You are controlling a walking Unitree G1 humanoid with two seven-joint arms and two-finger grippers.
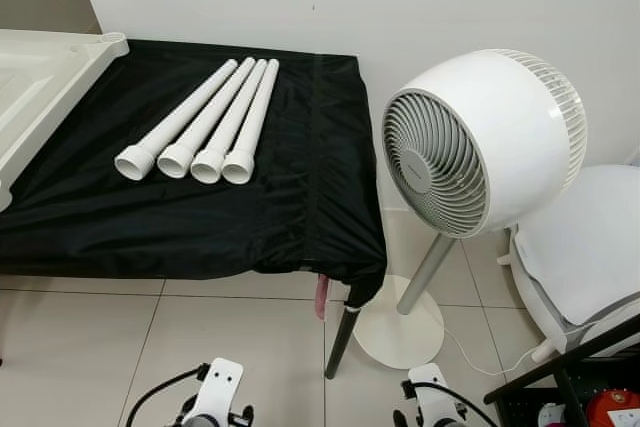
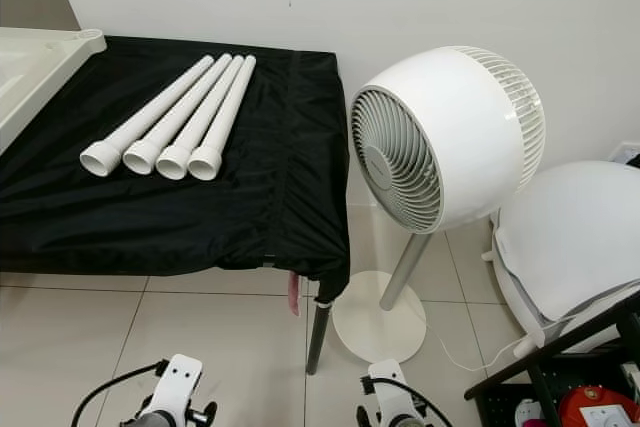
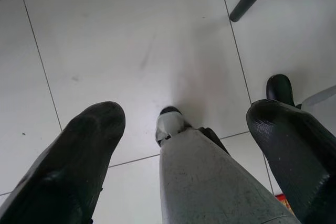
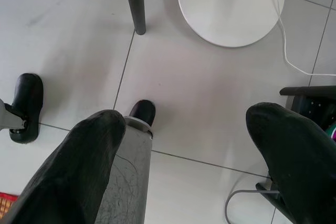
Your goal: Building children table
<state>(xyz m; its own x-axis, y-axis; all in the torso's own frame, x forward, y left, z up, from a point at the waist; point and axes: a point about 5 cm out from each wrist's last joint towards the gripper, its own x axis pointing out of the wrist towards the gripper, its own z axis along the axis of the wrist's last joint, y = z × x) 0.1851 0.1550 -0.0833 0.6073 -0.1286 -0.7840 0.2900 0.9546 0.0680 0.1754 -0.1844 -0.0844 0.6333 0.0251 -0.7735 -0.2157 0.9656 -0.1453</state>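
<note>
Barely begun, by the look of it; nothing assembled yet; four white legs [image 1: 200,125] laid side by side and touching on the black-covered desk [image 1: 150,227], wide collars toward the robot, at about eleven o'clock from where it stands; cream tabletop [image 1: 40,82] lying at the desk's far left, around ten o'clock, one corner socket showing near the wall, no leg fitted into it; seemingly all four legs left to seat in the tabletop, then the whole to turn upright. Left gripper [image 3: 184,145] hanging idle over the tiled floor [image 3: 131,51], fingers spread apart and holding nothing, the robot's own leg between them; right gripper [image 4: 184,150] likewise low over the floor, fingers apart and empty, near the round base of the fan [image 1: 480,142] standing at about one o'clock just beside the desk's right end; white chair [image 1: 585,237] at two o'clock beyond the fan. Reaching for a leg or the tabletop judged the first step, not yet started.
</note>
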